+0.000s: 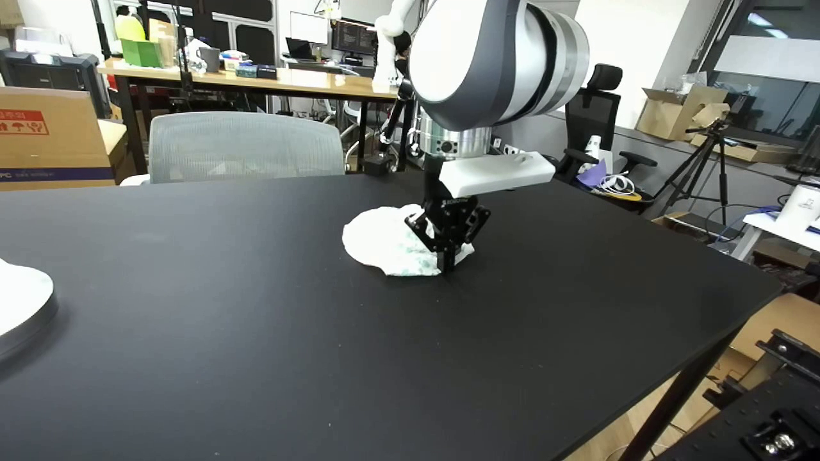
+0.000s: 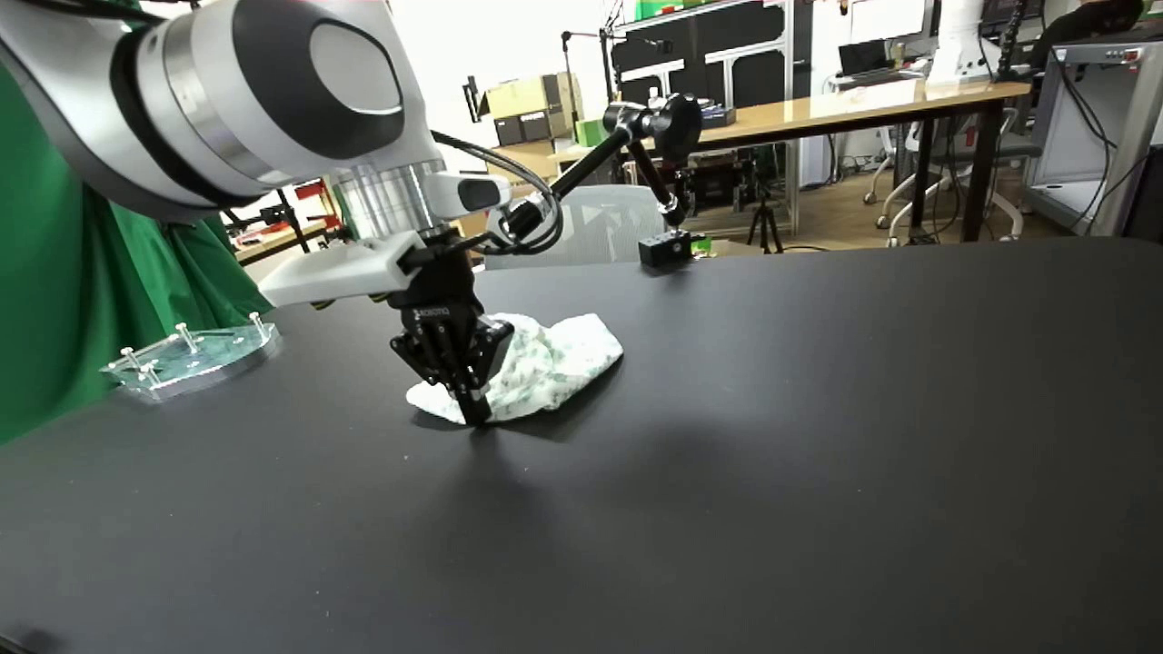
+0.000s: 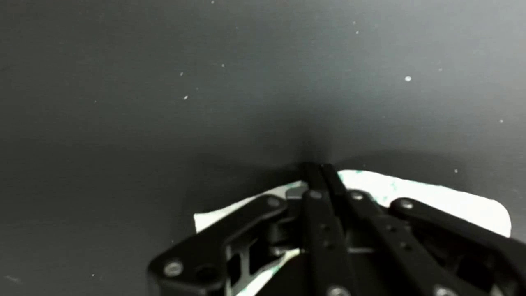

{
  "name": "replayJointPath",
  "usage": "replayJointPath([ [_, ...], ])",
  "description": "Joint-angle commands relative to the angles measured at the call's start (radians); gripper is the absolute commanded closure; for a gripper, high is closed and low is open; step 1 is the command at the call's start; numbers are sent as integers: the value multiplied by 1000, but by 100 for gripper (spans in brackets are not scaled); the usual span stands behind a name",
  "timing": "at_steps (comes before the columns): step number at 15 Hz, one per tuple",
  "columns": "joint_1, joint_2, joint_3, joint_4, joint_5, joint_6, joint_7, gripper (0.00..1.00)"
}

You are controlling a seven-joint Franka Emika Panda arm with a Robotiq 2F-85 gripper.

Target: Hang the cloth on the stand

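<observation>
The gripper (image 3: 321, 167) points down at the edge of the cloth (image 2: 563, 363) on the table (image 2: 772, 518). Its fingers are together; whether they pinch any is hidden.

Grey mesh chair (image 1: 246, 148), green curtain (image 2: 54, 272), cardboard box (image 1: 54, 137).

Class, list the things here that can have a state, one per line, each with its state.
Cloth: rumpled, lying on the table, not hung.
Gripper: shut, pointing down at the cloth's edge; whether it pinches fabric is hidden.
Laptop: open.
Tripod: standing, unfolded.
Cardboard box behind the tripod: top open.
Clear plate: lying down, bolts pointing up.
</observation>
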Motion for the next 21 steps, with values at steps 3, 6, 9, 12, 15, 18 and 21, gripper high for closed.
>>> replayJointPath([
  [3,-22,-47,30,4,48,-14,-53,100],
  [6,-17,-66,25,15,41,-21,-56,74],
  [9,-13,-70,-10,40,7,-16,-46,60],
  [12,-43,-58,-14,66,-3,-22,-118,40],
  [15,-89,-34,6,84,5,-10,-232,20],
  [18,-137,-2,44,103,23,-11,-347,0],
  [21,-167,27,75,121,24,-8,-423,0],
])
